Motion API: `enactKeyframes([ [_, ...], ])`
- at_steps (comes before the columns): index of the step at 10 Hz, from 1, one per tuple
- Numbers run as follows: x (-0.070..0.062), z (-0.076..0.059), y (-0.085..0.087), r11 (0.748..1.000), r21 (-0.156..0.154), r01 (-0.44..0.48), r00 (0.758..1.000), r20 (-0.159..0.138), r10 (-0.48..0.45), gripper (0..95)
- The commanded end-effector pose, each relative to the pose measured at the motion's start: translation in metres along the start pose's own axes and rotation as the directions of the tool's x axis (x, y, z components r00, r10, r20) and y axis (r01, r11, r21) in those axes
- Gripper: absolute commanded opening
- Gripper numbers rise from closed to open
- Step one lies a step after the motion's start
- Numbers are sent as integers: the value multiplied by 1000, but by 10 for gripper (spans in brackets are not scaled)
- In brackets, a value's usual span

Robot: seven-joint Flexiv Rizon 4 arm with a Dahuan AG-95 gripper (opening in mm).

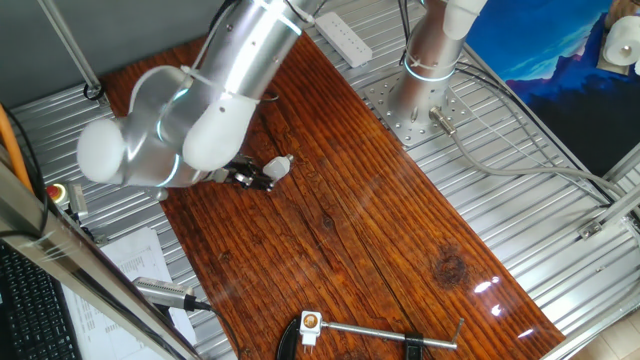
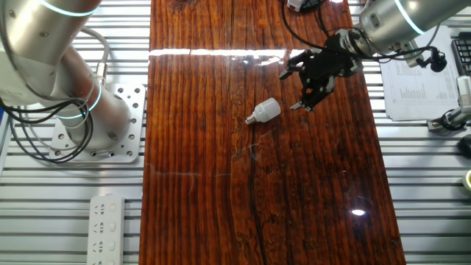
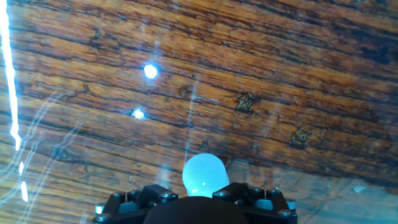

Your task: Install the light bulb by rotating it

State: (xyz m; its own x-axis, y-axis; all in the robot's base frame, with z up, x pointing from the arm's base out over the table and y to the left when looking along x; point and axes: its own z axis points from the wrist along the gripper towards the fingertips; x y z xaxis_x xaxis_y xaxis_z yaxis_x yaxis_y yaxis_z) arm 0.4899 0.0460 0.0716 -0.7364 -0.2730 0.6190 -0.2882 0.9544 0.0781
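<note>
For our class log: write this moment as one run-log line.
stage: approach | light bulb: lying on table, unheld | end effector: beside bulb, open

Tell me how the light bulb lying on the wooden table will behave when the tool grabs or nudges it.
The light bulb lies on its side with a rounded dome, so a nudge would probably roll it in an arc. Its smooth frosted surface may slip between the tool fingers. It looks small, likely light, and possibly fragile if squeezed.

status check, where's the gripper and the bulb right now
Gripper open, holding nothing, just beside the light bulb. Bulb lying on its side on the wooden table, not installed. Socket visible; nothing between gripper and bulb.
</note>
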Motion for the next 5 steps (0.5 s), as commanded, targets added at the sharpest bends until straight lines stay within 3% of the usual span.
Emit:
enactKeyframes([
  [1,-1,6,0,1000,12,0,1000,0,0,760],
  [5,-4,22,1,999,51,-5,1000,-18,6,760],
])
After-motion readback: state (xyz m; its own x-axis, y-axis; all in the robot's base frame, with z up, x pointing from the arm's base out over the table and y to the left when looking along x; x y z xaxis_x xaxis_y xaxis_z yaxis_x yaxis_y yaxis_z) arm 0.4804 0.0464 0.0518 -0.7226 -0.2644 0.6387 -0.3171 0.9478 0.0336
